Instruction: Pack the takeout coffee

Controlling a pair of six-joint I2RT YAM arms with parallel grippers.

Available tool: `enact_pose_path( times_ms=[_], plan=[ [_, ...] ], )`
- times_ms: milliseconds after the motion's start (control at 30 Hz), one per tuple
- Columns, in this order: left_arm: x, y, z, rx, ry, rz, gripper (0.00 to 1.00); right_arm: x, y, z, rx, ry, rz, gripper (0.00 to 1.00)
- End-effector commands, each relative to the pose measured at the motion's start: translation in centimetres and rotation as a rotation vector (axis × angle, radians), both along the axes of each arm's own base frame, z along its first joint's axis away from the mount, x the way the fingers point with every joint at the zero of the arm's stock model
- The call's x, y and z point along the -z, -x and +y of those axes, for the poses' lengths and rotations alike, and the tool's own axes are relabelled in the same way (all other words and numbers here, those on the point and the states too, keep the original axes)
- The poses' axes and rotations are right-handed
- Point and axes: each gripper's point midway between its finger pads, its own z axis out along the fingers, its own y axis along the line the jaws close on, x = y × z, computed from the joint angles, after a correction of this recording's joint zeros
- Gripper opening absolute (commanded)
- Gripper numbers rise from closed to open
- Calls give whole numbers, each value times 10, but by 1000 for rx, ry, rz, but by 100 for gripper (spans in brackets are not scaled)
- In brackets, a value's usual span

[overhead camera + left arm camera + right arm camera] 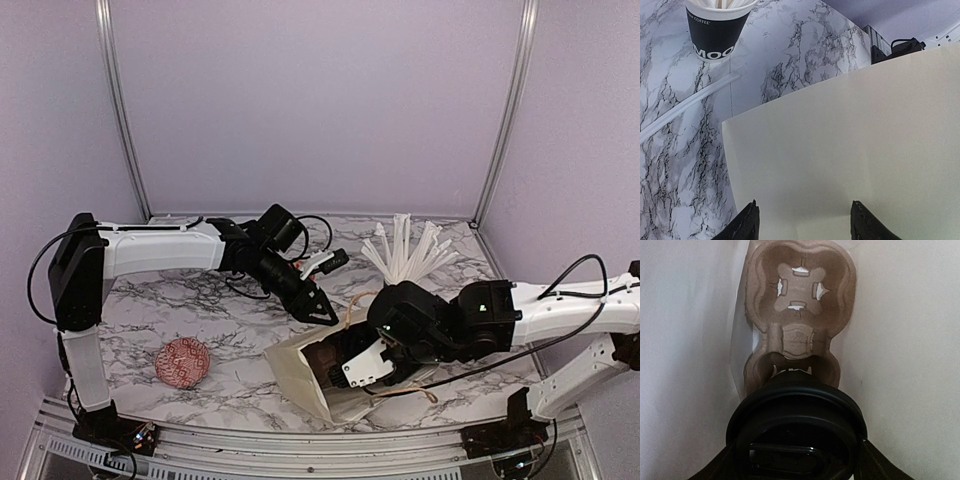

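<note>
On the marbled table [150,300], a red-and-white patterned bowl [182,362] is seen at the left, well apart from everything else. The left claw [318,308] is reached across to the upper edge of a white paper bag [290,365] that stands upright near the middle. In the left wrist view its 2 fingers [747,222] are spread wide over the bag's pale panel, so it is released and nothing is gripped. Beyond the bag, a black cup filled with white straws [715,32] is stood upright, and 1 loose straw [685,107] lies flat on the table beside it. The right claw [352,365] is pushed into the bag's open mouth. In the right wrist view it is clenched on the takeout coffee [797,425], whose black lid [797,400] fills the lower frame. The coffee is held inside the bag, at the near socket of a brown 2-socket cardboard carrier [800,285]; the far socket is unoccupied.
</note>
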Motion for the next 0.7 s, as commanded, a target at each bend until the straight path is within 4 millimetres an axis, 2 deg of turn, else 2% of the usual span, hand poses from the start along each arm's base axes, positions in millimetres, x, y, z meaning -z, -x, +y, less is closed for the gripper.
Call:
enact_pose_path(
  times_ms=[0,133,467,667],
  plan=[
    [9,7,-2,37,4,12,63,-17,-8,8,14,-50,-22,37],
    [12,6,-2,37,-3,9,63,-25,-5,9,-12,-69,-26,37],
    [21,-2,4,23,-26,-2,64,-30,-1,6,-29,-78,-19,36],
    [28,-8,8,11,-36,9,64,-24,-1,5,-31,-78,-20,36]
  ],
)
